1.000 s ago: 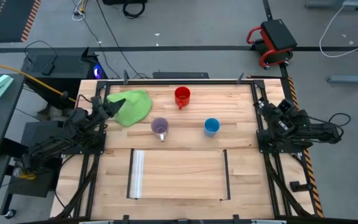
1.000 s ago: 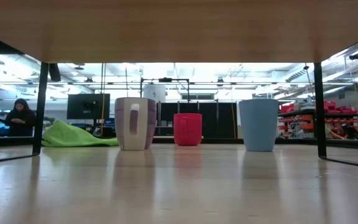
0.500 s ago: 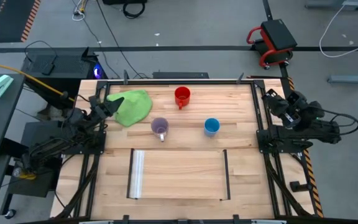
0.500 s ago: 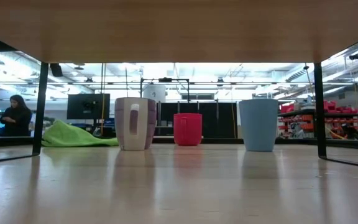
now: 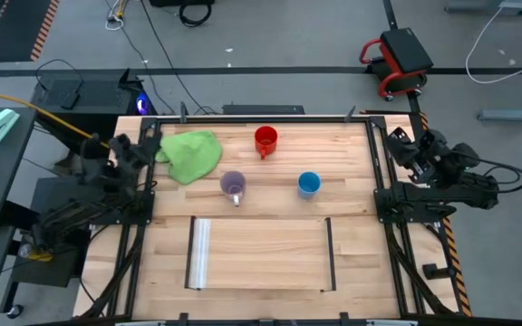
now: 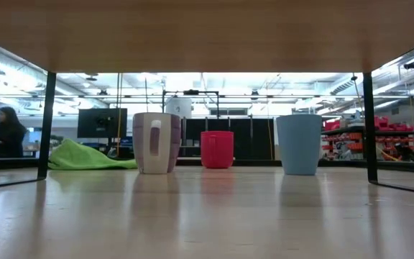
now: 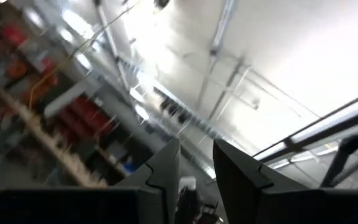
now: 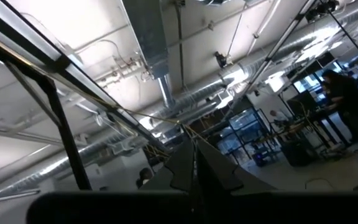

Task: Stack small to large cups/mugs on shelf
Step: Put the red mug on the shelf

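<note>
1. Nothing is stacked yet: the small red handled mug (image 5: 265,139), the translucent purple mug (image 5: 233,186) and the small blue mug (image 5: 308,184) stand apart on the slatted wooden tabletop (image 5: 352,172), beyond the bare light-wood shelf panel (image 5: 261,254)
2. The left gripper (image 7: 196,163), slightly parted and empty, sits at the table edge beside the green cloth (image 5: 191,154); the right gripper (image 8: 194,163), fingertips together and empty, waits at the opposite edge, well clear of the blue mug
3. Open tabletop lies between the right gripper and the mugs

Before me, counted:
- Mugs: three, namely one red mug (image 5: 265,139), one blue mug (image 5: 308,184), one purple mug (image 5: 233,185).
- Shelf (image 5: 261,254): one.
- Green cloth (image 5: 191,153): one.
- My grippers: two, namely left gripper (image 7: 196,163) and right gripper (image 8: 194,163).
</note>
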### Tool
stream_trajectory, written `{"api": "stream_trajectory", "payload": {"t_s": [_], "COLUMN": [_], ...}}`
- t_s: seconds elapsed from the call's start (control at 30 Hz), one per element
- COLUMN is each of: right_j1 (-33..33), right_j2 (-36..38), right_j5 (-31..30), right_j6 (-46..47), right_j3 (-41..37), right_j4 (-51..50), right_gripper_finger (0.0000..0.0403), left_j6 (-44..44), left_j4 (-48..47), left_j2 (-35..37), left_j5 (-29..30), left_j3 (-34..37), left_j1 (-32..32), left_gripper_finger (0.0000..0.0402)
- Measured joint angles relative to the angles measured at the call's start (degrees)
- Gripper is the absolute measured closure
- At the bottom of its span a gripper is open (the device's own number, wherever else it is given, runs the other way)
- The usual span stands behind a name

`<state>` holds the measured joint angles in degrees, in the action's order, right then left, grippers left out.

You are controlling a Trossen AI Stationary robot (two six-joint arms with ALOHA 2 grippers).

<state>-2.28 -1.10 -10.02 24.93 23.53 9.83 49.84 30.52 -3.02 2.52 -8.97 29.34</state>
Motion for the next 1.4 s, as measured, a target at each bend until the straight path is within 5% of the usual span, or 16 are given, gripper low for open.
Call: {"api": "stream_trajectory", "payload": {"t_s": [0.23, 0.73, 1.03, 1.4], "right_j1": [0.0, 0.0, 0.0, 0.0], "right_j2": [0.0, 0.0, -0.03, -6.45], "right_j5": [-5.59, -7.08, -7.08, -7.1], "right_j6": [2.33, 8.22, 15.59, 17.64], "right_j3": [0.0, 0.0, 0.0, 0.0], "right_j4": [-3.57, -7.34, -11.43, -11.59], "right_gripper_finger": [0.0377, 0.037, 0.037, 0.037], "left_j6": [-8.72, -20.26, -25.71, -34.22], "left_j4": [-15.15, -61.35, -71.06, -82.17], "left_j2": [-9.2, -53.33, -75.0, -95.47], "left_j5": [-1.16, -2.65, -16.36, -16.99], "left_j3": [-15.08, -55.51, -71.86, -92.7], "left_j1": [0.0, 5.65, 12.97, 12.41], "left_gripper_finger": [0.0296, 0.0296, 0.0296, 0.0296]}}
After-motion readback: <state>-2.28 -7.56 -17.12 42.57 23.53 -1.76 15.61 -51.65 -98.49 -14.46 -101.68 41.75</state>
